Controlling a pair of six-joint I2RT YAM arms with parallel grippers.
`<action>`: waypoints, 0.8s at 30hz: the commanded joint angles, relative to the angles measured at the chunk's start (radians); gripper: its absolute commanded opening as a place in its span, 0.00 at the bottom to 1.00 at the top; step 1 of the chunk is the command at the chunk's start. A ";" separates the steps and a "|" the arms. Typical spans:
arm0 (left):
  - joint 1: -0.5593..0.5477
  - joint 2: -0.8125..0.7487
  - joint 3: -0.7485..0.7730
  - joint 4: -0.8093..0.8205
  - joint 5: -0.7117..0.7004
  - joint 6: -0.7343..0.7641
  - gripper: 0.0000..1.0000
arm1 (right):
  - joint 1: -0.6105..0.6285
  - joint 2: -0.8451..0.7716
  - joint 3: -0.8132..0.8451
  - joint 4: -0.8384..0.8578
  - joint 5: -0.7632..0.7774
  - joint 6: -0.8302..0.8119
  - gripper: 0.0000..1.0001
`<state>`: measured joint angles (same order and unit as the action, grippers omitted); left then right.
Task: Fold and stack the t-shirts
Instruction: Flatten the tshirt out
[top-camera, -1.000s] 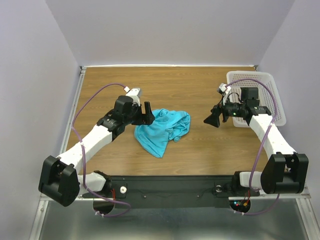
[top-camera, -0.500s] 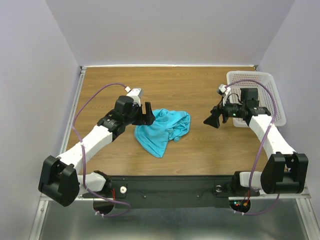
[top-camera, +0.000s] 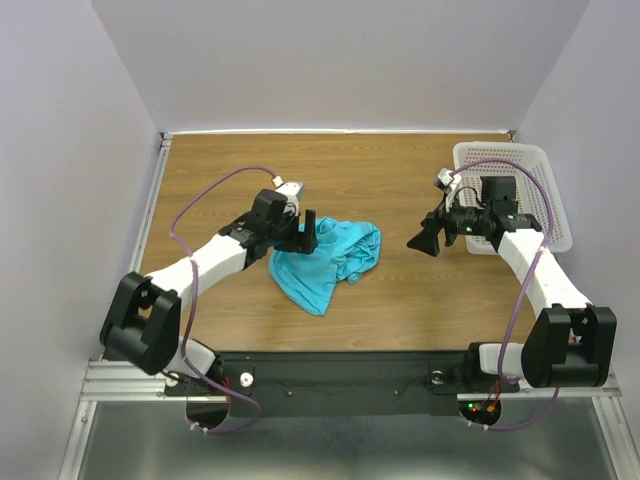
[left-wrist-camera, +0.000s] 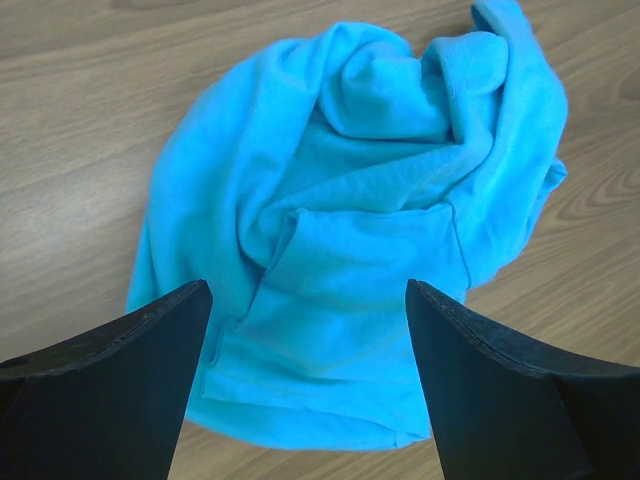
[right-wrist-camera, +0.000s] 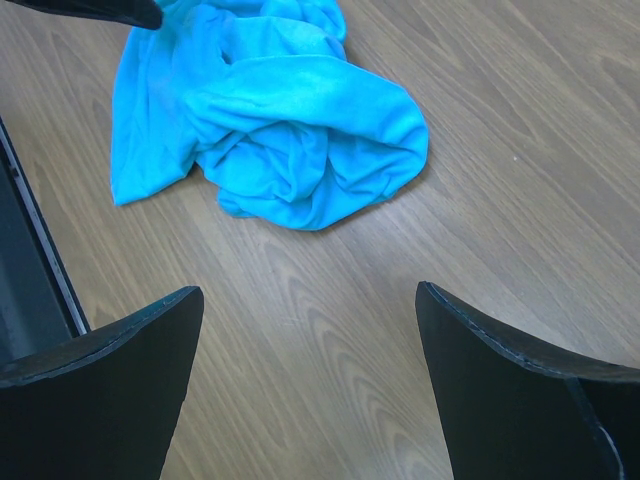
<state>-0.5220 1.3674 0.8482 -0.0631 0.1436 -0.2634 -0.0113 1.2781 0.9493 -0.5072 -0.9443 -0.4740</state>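
A turquoise-blue t-shirt (top-camera: 330, 260) lies crumpled in a heap near the table's middle. It fills the left wrist view (left-wrist-camera: 350, 240) and shows at the top of the right wrist view (right-wrist-camera: 280, 130). My left gripper (top-camera: 308, 232) is open over the shirt's left edge, one finger to each side of a flat fold of cloth (left-wrist-camera: 330, 360). My right gripper (top-camera: 420, 243) is open and empty above bare wood, to the right of the shirt. No neck label shows.
A white plastic mesh basket (top-camera: 530, 165) stands at the right edge, behind my right arm. The wooden table (top-camera: 350, 170) has raised rails at the left and back. A dark bar (right-wrist-camera: 30, 260) runs along the near edge.
My left arm has come down a little, lowering its open gripper over the shirt's left edge. The right arm and the shirt have not moved.
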 joint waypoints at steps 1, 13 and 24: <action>-0.035 0.057 0.113 0.051 -0.030 0.087 0.90 | 0.008 -0.005 0.000 0.038 -0.022 0.003 0.93; -0.069 0.260 0.347 -0.012 -0.032 0.354 0.84 | 0.008 -0.010 -0.006 0.039 -0.014 0.000 0.93; -0.069 0.452 0.532 -0.138 0.042 0.322 0.63 | 0.008 -0.022 -0.020 0.039 -0.007 -0.006 0.93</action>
<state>-0.5877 1.8248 1.3437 -0.1429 0.1425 0.0586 -0.0113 1.2781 0.9485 -0.5072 -0.9424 -0.4721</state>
